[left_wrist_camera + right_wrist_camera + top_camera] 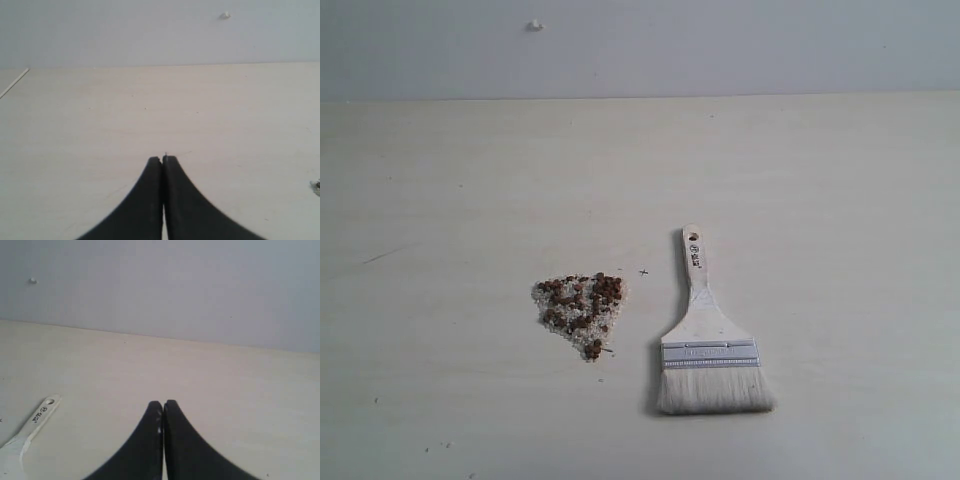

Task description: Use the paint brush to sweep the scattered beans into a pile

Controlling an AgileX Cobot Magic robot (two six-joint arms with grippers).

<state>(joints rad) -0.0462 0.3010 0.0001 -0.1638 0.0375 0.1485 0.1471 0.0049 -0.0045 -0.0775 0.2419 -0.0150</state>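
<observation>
The beans (582, 310) lie in a rough triangular heap of reddish-brown beans and whitish crumbs, left of centre on the pale table. Just to their right the paint brush (708, 340) lies flat, off-white bristles toward the near edge and wooden handle pointing away. Its handle end with the hole (42, 412) shows in the right wrist view. My left gripper (163, 159) is shut on nothing over bare table. A few beans (316, 186) peek in at that view's edge. My right gripper (163, 403) is shut, empty, high above the table. Neither gripper shows in the exterior view.
The pale wooden table (820, 180) runs back to a grey wall (720, 40) with a small white lump (534, 24) on it. A few stray crumbs (440, 447) lie near the front left edge. A small dark mark (643, 271) sits by the handle.
</observation>
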